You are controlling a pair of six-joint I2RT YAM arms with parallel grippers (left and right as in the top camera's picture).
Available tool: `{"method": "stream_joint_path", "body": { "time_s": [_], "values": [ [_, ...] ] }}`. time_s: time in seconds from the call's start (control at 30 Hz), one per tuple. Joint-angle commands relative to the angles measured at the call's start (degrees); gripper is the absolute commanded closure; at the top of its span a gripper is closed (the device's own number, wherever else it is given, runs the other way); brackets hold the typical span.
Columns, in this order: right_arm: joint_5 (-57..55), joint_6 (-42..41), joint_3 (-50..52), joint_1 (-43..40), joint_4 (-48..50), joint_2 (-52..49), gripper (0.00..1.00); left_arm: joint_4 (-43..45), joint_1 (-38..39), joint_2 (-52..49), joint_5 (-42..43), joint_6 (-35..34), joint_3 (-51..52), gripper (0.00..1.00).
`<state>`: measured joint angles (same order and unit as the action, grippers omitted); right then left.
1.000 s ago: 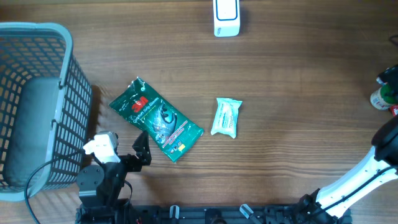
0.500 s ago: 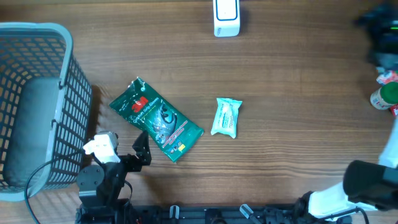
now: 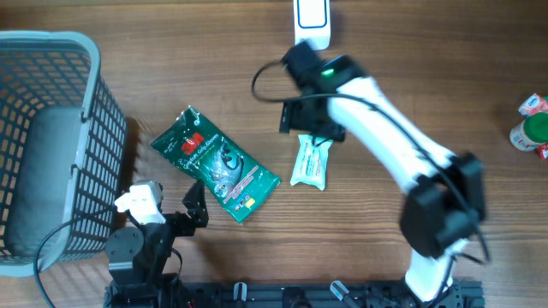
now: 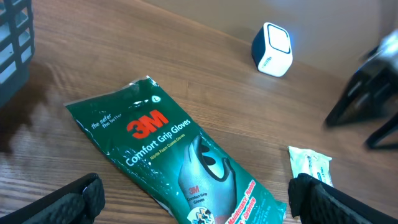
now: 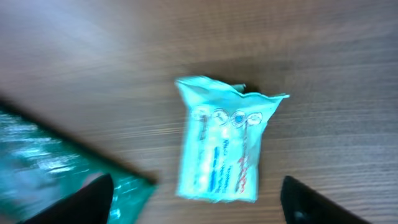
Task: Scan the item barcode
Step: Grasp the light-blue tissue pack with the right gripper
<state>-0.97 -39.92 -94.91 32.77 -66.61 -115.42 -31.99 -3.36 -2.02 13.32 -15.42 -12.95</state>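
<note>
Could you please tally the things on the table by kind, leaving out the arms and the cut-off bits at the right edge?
Packets: 2 (green glove packet, pale small packet)
White scanner: 1
Basket: 1
Total: 4

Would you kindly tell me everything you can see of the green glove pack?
The glove pack is an oblong pouch of glossy dark green plastic, printed "3M Comfort Grip Gloves" in red and white, with a glove picture and a red strip near one end. It looks sealed and slightly crinkled. It lies flat, print up, slantwise on the wooden table, between the basket and the small pale packet, apart from both. Nothing but the table appears to touch it.
</note>
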Motion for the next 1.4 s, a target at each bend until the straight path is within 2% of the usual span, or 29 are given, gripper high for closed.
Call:
{"method": "stream_joint_path", "body": {
  "time_s": [0.0, 0.07, 0.4, 0.57, 0.73, 0.87, 0.9, 0.93, 1.0, 1.03, 1.13, 1.2, 1.27, 1.37],
  "values": [
    [-5.7, -0.7, 0.5, 0.4, -0.9, -5.4, 0.24, 0.2, 0.3, 0.2, -0.3, -0.5, 0.4, 0.00],
    [-5.7, -0.7, 0.5, 0.4, -1.5, -7.0, 0.27, 0.2, 0.3, 0.2, -0.3, -0.5, 0.4, 0.00],
    [-13.0, -2.2, 0.5, 6.1, -0.1, -7.2, 0.28, 0.2, 0.3, 0.2, -0.3, -0.5, 0.4, 0.00],
    [-17.9, -6.8, 0.5, 8.5, 0.4, -11.2, 0.32, 0.2, 0.3, 0.2, -0.3, -0.5, 0.4, 0.00],
    [-17.9, -10.2, 0.5, 8.9, -2.2, -14.7, 0.46, 0.2, 0.3, 0.2, -0.3, -0.5, 0.4, 0.00],
    [-17.6, -9.9, 0.5, 9.2, -4.3, -15.2, 0.53, 0.2, 0.3, 0.2, -0.3, -0.5, 0.4, 0.00],
    [-17.1, -10.0, 0.5, 9.2, -5.1, -15.3, 0.56, 0.2, 0.3, 0.2, -0.3, -0.5, 0.4, 0.00],
    [-16.4, -9.5, 0.5, 9.2, -5.4, -15.4, 0.66, 0.2, 0.3, 0.2, -0.3, -0.5, 0.4, 0.00],
    [-12.5, -5.0, -0.6, 9.2, -4.3, -15.4, 0.91, 0.2, 0.3, 0.2, -0.3, -0.5, 0.4, 0.00],
    [-9.8, -2.8, -2.3, 9.0, -3.5, -15.3, 0.96, 0.2, 0.3, 0.2, -0.3, -0.5, 0.4, 0.00],
    [3.7, 6.0, -11.5, 7.9, -3.1, -14.3, 0.95, 0.2, 0.3, 0.2, -0.3, -0.5, 0.4, 0.00],
    [14.1, 15.5, -16.7, 6.4, -4.5, -12.6, 0.96, 0.2, 0.3, 0.2, -0.3, -0.5, 0.4, 0.00],
    [23.0, 25.4, -17.6, 4.6, -6.0, -10.8, 0.96, 0.2, 0.3, 0.2, -0.3, -0.5, 0.4, 0.00],
    [42.4, 43.8, -17.1, 0.3, -10.0, -10.3, 0.96, 0.2, 0.3, 0.2, -0.3, -0.5, 0.4, 0.00]
  ]
}}
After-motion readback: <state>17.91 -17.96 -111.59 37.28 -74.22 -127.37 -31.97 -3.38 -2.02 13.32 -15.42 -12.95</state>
